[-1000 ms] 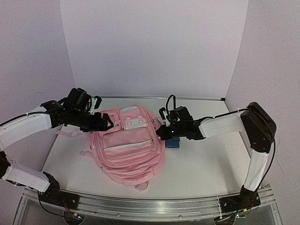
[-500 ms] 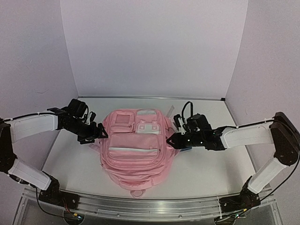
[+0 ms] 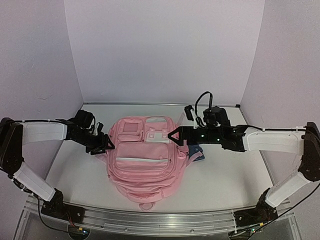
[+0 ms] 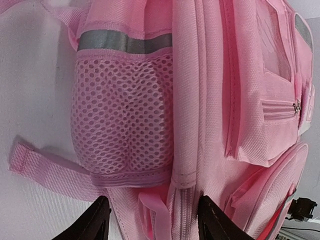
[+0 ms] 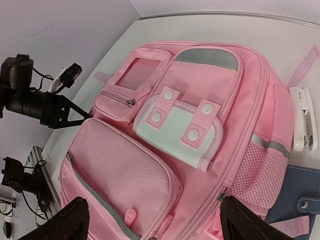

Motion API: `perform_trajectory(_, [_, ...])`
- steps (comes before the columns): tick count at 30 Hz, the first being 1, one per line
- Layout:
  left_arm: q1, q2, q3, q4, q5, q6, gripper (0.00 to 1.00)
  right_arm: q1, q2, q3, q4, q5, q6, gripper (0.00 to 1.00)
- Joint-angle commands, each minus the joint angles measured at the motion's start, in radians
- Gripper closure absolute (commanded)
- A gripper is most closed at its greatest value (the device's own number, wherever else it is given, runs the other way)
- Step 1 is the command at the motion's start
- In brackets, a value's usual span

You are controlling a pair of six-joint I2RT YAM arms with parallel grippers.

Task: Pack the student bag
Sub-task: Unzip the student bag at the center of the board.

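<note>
The student bag (image 3: 142, 160), pink with zip pockets, lies flat on its back in the middle of the table. My left gripper (image 3: 108, 145) is at its left side. In the left wrist view, the left gripper (image 4: 156, 222) has its jaws apart, straddling the bag's (image 4: 210, 100) side seam, a zip and a small pink loop just below the mesh side pocket (image 4: 120, 115). My right gripper (image 3: 174, 135) hovers over the bag's upper right edge. Seen from the right wrist, that gripper (image 5: 155, 225) stands wide open above the front pockets of the bag (image 5: 200, 165), holding nothing.
A white stapler (image 5: 303, 119) lies on the table beside the bag's right side. A dark blue flat pouch (image 5: 295, 197) lies partly under that side, and its blue corner (image 3: 199, 153) shows from above. A loose pink strap (image 4: 45, 170) trails on the white table (image 3: 225, 170). Walls enclose three sides.
The bag has swung from tilted to lying square. My right gripper has opened from shut and risen over the bag's top right. The left jaws have narrowed at the bag's left side.
</note>
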Motion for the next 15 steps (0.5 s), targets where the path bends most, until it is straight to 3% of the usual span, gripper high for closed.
perform_trajectory(1, [0.025,0.064,-0.007,0.088,-0.002,0.006,0.45,0.030,0.097,0.042,0.025,-0.051,0.050,0.10])
perform_trajectory(9, [0.077,0.163,0.038,0.171,0.055,0.056,0.79,0.067,0.220,0.063,0.085,-0.073,0.101,0.07])
perform_trajectory(15, [0.080,0.201,0.110,0.148,0.032,0.141,0.93,0.100,0.278,0.083,0.135,-0.096,0.116,0.07])
